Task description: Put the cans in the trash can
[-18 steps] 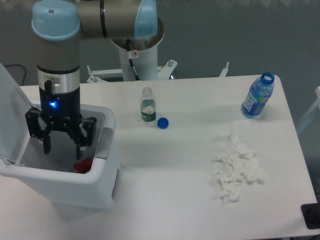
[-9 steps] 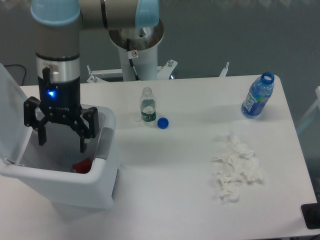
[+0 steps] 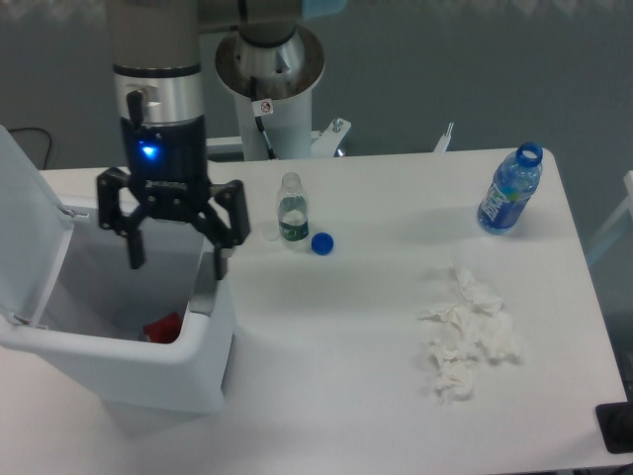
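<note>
So my hand (image 3: 176, 259) hangs over the trash can (image 3: 188, 371), fingers spread wide and holding nothing. The red can (image 3: 164, 328) sits down inside it, which looks like the job's done. Lid's tipped back so the opening's clear.
</note>
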Action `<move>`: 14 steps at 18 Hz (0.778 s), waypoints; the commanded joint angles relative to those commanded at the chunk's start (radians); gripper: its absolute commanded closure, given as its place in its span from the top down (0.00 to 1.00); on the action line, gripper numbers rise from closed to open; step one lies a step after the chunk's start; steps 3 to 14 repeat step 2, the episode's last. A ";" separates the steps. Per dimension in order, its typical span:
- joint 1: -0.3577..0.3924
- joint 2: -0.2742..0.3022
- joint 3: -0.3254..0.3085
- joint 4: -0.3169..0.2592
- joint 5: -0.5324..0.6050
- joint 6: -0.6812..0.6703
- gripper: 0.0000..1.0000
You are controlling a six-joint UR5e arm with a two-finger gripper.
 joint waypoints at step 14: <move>0.020 0.000 -0.005 -0.003 0.011 0.040 1.00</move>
